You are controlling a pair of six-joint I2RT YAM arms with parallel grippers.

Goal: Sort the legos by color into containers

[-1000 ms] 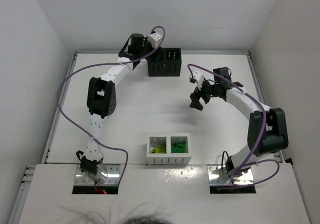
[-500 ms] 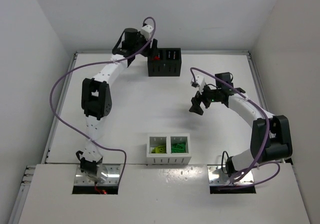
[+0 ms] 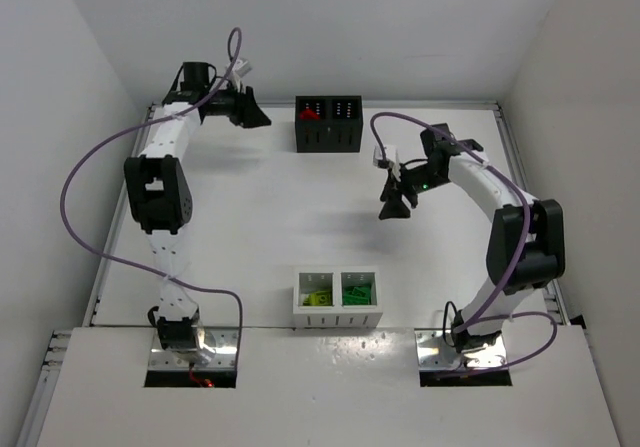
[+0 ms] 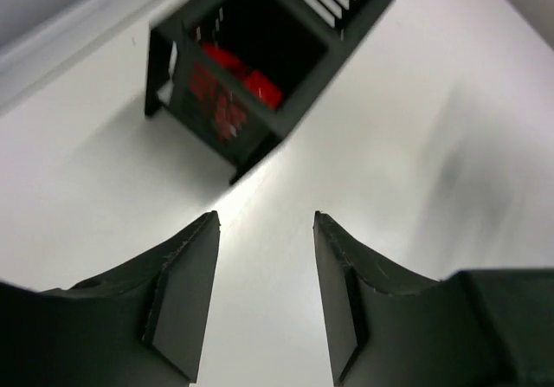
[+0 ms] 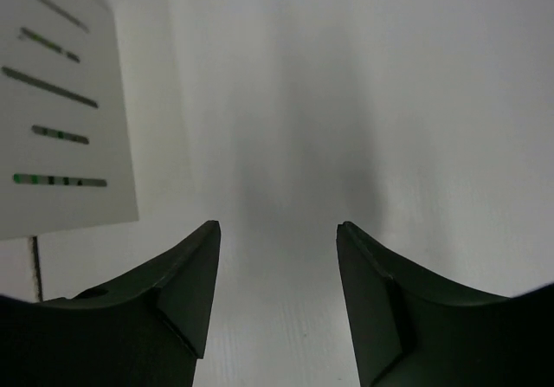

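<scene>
The black two-compartment box (image 3: 327, 125) stands at the back of the table with red legos (image 3: 308, 114) in its left compartment. It also shows in the left wrist view (image 4: 260, 67), red legos (image 4: 242, 71) inside. The white box (image 3: 337, 299) stands near the front with lime green legos (image 3: 319, 296) in its left compartment and dark green legos (image 3: 356, 293) in its right. My left gripper (image 3: 255, 117) is open and empty, to the left of the black box. My right gripper (image 3: 396, 207) is open and empty over bare table at centre right. No loose legos show on the table.
White walls enclose the table on three sides. The white box's slotted side (image 5: 61, 110) shows at the left of the right wrist view. Purple cables (image 3: 90, 167) loop from both arms.
My left arm has swung left, away from over the black box, and its left compartment with red legos now shows. My right gripper has shifted slightly.
</scene>
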